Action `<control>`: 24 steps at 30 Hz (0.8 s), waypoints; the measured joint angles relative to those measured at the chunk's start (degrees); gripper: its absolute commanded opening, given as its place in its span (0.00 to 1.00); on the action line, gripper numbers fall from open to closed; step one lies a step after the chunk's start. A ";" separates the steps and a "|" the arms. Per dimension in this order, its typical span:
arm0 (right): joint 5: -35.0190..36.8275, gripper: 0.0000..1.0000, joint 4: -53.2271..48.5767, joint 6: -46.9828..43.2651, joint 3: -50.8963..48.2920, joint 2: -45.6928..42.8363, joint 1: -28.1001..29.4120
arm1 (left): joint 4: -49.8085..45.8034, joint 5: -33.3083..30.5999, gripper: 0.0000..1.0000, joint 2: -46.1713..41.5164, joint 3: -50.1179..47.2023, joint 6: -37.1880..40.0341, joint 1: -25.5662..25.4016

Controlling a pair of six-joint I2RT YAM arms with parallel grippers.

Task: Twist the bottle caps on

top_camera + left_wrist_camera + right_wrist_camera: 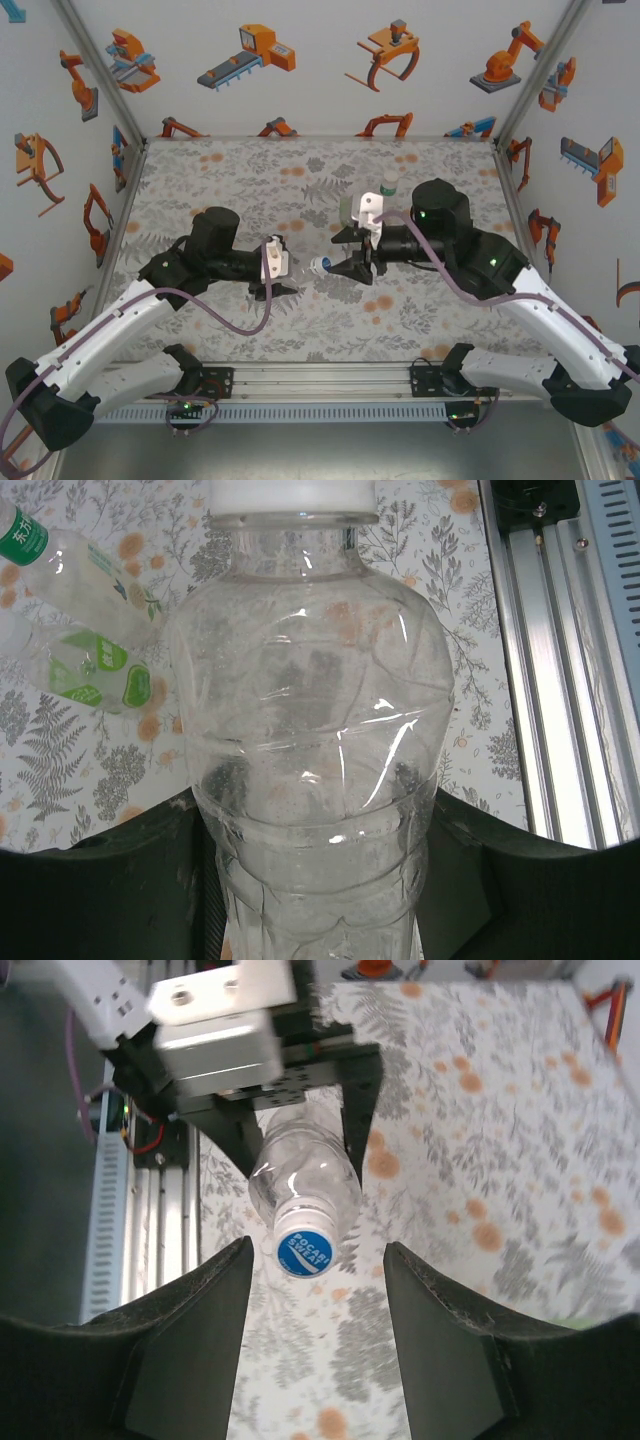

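Observation:
My left gripper (pixel 283 278) (pixel 315 810) is shut on a clear bottle (pixel 310 710), held level above the table with its neck pointing right. A bottle cap with a blue top (pixel 305 1250) (pixel 320 266) sits on that neck; its white side (pixel 292 492) is at the top edge of the left wrist view. My right gripper (pixel 345 268) (pixel 317 1252) faces the cap, open. Its fingers (pixel 205 1300) are still short of the cap. Two more bottles stand behind the right arm: a greenish one (pixel 345 207) and one with a green-and-white label (pixel 100 675).
The labelled bottle has a white cap (pixel 388 183) in the top view. An aluminium rail (pixel 560 680) runs along the table's near edge below the held bottle. Patterned side walls (pixel 90 150) close in the table on the left, right and back.

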 measured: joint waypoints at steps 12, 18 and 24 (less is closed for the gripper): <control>-6.34 0.55 1.33 -14.97 -3.41 0.85 0.00 | 0.00 0.24 0.00 0.00 0.00 0.00 0.00; -5.75 0.50 1.42 -16.55 -5.16 0.90 0.00 | 0.00 0.35 0.00 0.00 0.00 0.00 0.00; -5.46 0.45 2.23 -16.74 -6.29 0.94 0.00 | 0.00 0.37 0.00 0.00 0.00 0.00 0.00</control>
